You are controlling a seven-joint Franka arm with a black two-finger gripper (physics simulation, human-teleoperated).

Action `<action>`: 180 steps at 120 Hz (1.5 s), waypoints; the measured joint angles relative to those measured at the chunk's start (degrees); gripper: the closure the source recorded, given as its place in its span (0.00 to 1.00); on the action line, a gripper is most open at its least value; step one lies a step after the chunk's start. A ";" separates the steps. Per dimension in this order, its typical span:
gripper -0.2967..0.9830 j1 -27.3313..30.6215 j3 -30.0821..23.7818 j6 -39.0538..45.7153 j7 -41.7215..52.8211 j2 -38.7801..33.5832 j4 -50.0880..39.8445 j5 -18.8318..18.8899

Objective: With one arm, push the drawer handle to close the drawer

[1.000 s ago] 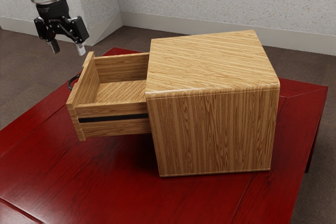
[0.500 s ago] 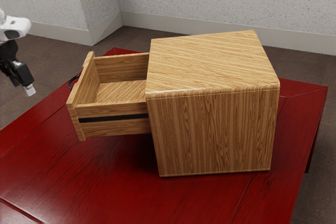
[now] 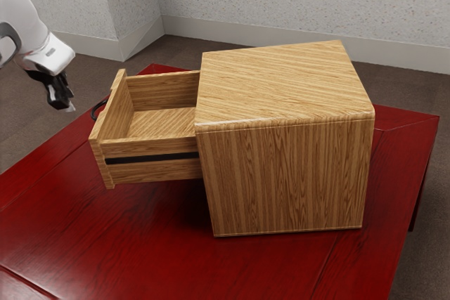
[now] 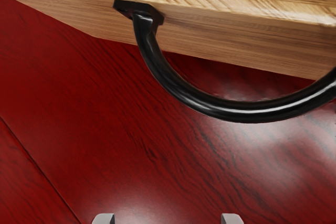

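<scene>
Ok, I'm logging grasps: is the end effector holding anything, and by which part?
Nothing is held: the end effector is open, its fingertips apart, and the handle lies beyond them, not between them.

Glossy red wood-grained table (image 3: 140, 244); boxy light-brown wooden cabinet (image 3: 288, 180) standing on it.

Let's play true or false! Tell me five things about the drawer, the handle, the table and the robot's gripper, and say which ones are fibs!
1. The drawer is fully shut. False: it sticks out of the cabinet.
2. The handle is black and curved. True.
3. The table is blue. False: it's red.
4. The gripper is squeezing the handle. False: it's open, with nothing between its fingers.
5. The cabinet is on the table. True.
</scene>
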 joint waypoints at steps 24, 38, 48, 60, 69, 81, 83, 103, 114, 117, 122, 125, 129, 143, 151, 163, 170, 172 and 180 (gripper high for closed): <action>0.72 -0.01 -0.06 0.05 7.77 -0.20 -1.92 -2.31; 0.75 -1.01 -0.17 -0.22 11.27 0.06 -2.04 -3.38; 0.76 -1.26 -0.31 -0.30 13.31 1.04 -2.02 -5.02; 0.77 -1.31 -0.61 -0.10 15.41 2.19 -1.94 -6.62; 0.78 -1.30 -1.24 0.32 16.78 3.83 -1.69 -7.90; 0.78 -1.32 -2.59 1.24 18.39 6.83 -1.09 -10.24; 0.78 -1.32 -2.87 1.41 18.64 7.43 -0.83 -10.74; 0.76 -1.30 -4.78 3.90 20.82 11.23 0.66 -15.83; 0.76 -1.31 -5.93 5.28 21.81 13.78 2.05 -18.85; 0.76 -1.31 -6.25 5.76 22.05 14.30 2.19 -19.65; 0.75 -1.31 -6.64 6.56 22.42 14.94 2.32 -20.82; 0.75 -1.29 -7.01 7.07 22.63 15.47 2.36 -21.60; 0.75 -1.30 -7.56 7.74 22.90 16.03 2.43 -22.53; 0.75 -1.31 -9.31 9.71 23.71 19.07 3.73 -25.81; 0.75 -1.26 -9.93 10.60 24.11 20.14 4.07 -27.22; 0.75 -1.17 -11.43 11.88 24.63 22.71 5.19 -29.71; 0.75 -1.31 -12.31 12.60 24.89 23.55 5.61 -31.01; 0.75 -1.37 -12.46 12.77 24.96 23.68 5.68 -31.30; 0.74 -1.42 -12.94 13.41 25.23 23.92 5.80 -32.15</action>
